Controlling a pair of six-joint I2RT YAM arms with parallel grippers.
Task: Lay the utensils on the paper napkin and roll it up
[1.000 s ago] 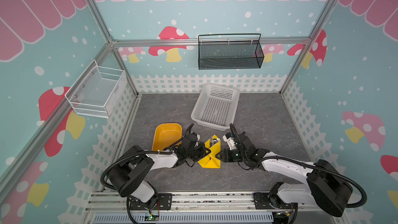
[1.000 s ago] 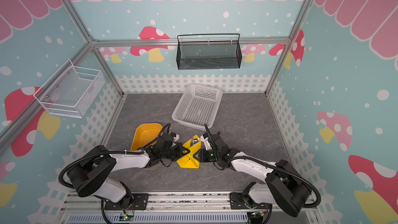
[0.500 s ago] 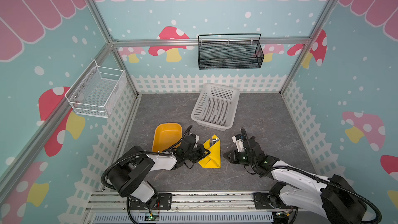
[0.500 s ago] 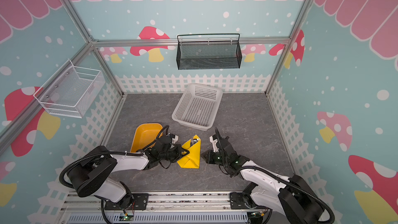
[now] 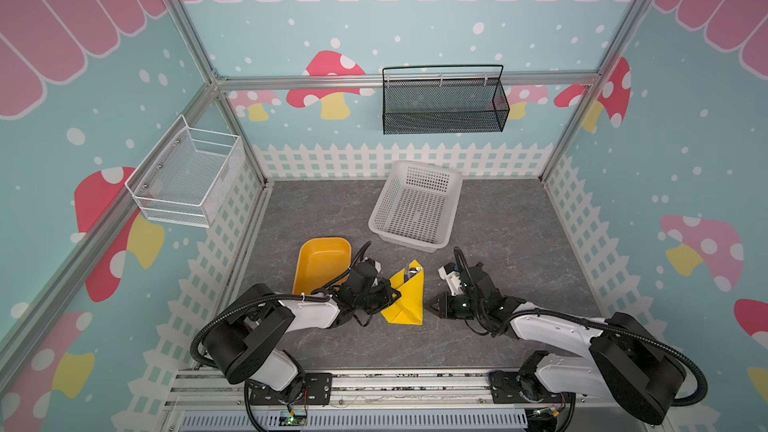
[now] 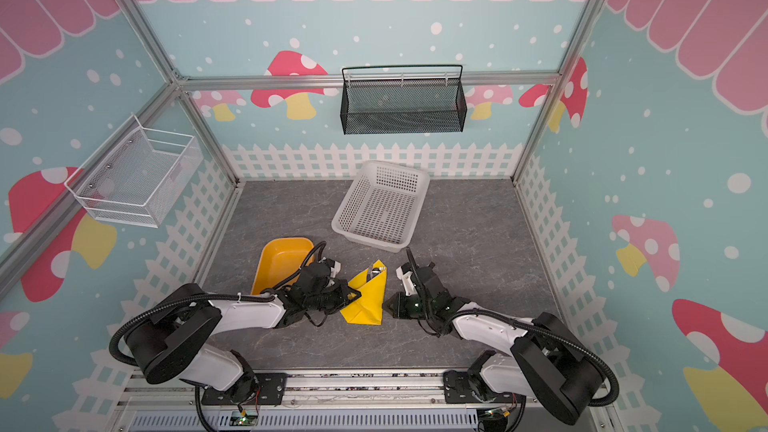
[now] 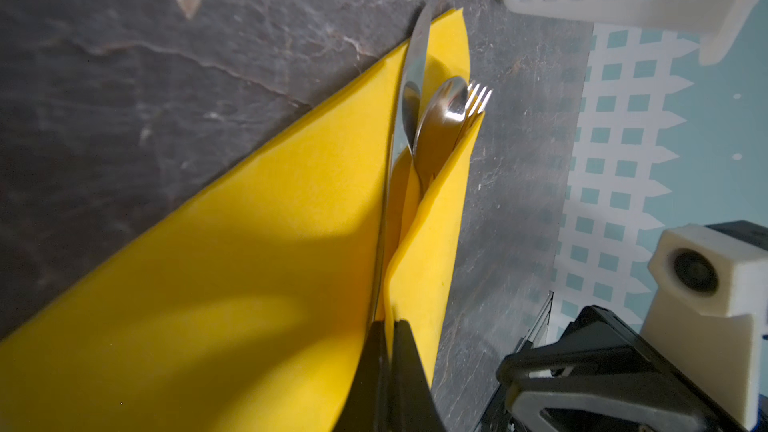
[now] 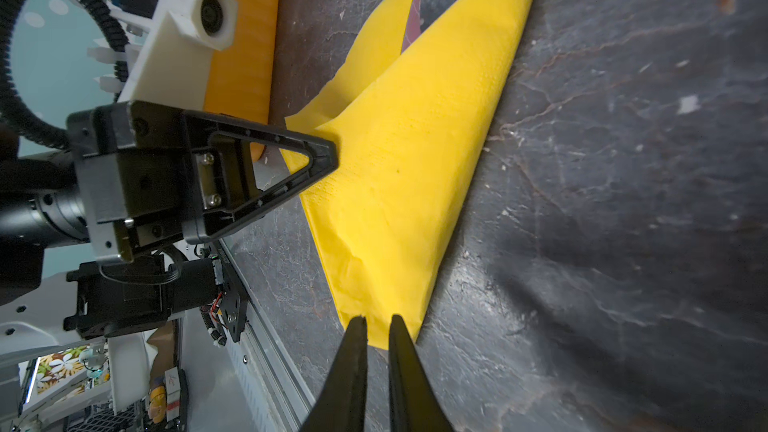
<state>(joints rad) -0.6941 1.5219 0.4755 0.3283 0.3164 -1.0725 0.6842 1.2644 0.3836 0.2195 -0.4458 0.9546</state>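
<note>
Paper napkin (image 5: 405,301), folded cone-wise, lies at 6 o'clock of the white basket (image 5: 415,205). Left gripper (image 7: 386,347) stays pinched shut on its 9 o'clock fold. Right gripper (image 8: 377,322) is still by the 3 o'clock edge, jaws narrowed to a slit with nothing clearly between them; likely regrasping to roll. The left wrist view shows the knife (image 7: 415,64), spoon (image 7: 440,118) and fork (image 7: 478,97) tips poking out
</note>
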